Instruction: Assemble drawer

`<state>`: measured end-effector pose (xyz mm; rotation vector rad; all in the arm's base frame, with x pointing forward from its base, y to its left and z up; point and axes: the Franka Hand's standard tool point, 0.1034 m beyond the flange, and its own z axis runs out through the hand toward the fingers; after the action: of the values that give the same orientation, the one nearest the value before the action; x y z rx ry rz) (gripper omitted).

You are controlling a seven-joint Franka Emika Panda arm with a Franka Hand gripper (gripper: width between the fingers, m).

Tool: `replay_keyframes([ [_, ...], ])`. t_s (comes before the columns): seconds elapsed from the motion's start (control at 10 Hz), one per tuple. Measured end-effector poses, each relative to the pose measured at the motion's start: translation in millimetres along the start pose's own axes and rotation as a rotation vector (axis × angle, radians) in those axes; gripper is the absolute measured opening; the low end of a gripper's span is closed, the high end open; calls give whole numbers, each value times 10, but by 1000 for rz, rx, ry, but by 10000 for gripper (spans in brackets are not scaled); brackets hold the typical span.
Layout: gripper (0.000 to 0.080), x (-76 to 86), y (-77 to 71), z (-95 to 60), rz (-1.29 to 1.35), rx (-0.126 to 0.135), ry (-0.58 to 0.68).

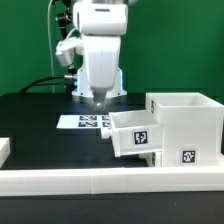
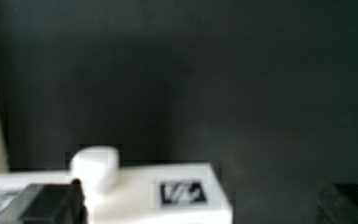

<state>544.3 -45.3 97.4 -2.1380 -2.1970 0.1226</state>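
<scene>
The drawer's large white casing [image 1: 186,122] stands at the exterior view's right, with a tag on its front. One white tray [image 1: 133,136] sits partly inside it and sticks out toward the exterior view's left. My gripper [image 1: 100,100] hangs just above the tray's outer end. In the wrist view my gripper [image 2: 201,205] is open, with the dark fingers [image 2: 44,205] wide apart and nothing between them. The tray's white face [image 2: 149,180], its knob [image 2: 94,165] and a tag [image 2: 181,192] lie under it. I cannot make out a second tray.
The marker board [image 1: 88,122] lies flat on the black table behind the tray. A long low white rail [image 1: 100,181] runs along the front. A small white piece [image 1: 4,148] shows at the exterior view's left edge. Cables hang behind the arm.
</scene>
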Motion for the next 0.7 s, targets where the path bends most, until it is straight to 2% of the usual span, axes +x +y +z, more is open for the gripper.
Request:
replay_keyframes([
  [0.1,649,-63,51,73,-13,8,15],
  [0.5,649,-203,249,199,-29,6,118],
  [0.7,649,-236,279,285,-7,13,182],
])
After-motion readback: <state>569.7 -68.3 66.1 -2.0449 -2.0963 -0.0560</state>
